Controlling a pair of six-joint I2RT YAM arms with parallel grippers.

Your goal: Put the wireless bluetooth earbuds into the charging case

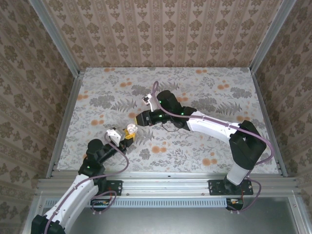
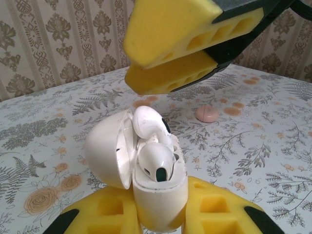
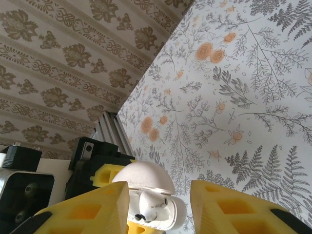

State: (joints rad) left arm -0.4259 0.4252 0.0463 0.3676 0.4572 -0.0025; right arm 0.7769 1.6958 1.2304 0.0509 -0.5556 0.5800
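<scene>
The left gripper [image 2: 161,212] is closed on the base of the white charging case [image 2: 158,197], which is held upright with its lid swung open to one side. Two white earbuds [image 2: 156,163] are seen in the case: one is seated in its well, while the other stands higher and appears only partly in. The right gripper [image 3: 161,207] is held just above the case, its yellow fingers [image 3: 85,212] parted and nothing gripped. A small pink round piece [image 2: 207,114] lies on the flowered table [image 2: 273,146] beyond.
</scene>
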